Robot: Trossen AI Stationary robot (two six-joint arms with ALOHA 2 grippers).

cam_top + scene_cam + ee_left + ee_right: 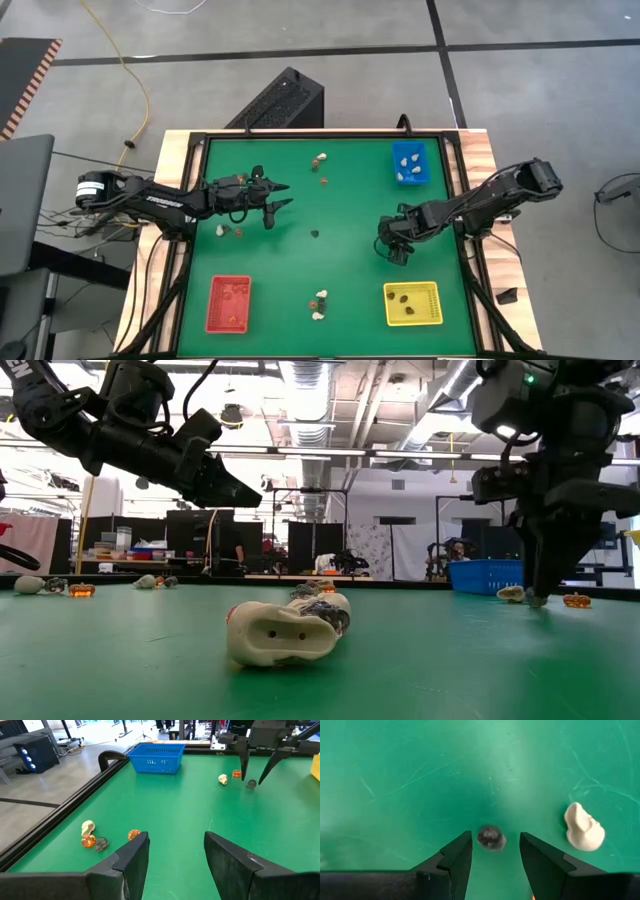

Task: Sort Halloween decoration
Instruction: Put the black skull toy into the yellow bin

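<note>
The right pincer (398,252) is poised low over the green worktop (300,230), right of centre, with its fingers spread apart and nothing gripped. In the right wrist view a dark trinket (491,837) is seen lying on the mat between the two fingertips, untouched by either, and a cream trinket (584,833) lies just beside it. In the left wrist view the same pincer is seen pointing straight down at the dark piece, with a cream piece and an orange piece close by.

The left pincer (278,197) is held above the worktop, left of centre, its fingers likewise parted and empty. Near it, a small cluster of a cream trinket (88,827), an orange one (88,841) and a dark one (101,843) is seen by the worktop's edge, with another orange trinket (133,835) just ahead of the fingers.

The remaining decorations are scattered: one dark piece at the centre (314,234) and a cream cluster at the near middle (320,300), which looms large in the low view.

Whitish pieces are held in the blue tray (424,172), dark ones in the yellow tray (432,312), and reddish ones in the red tray (216,312).
</note>
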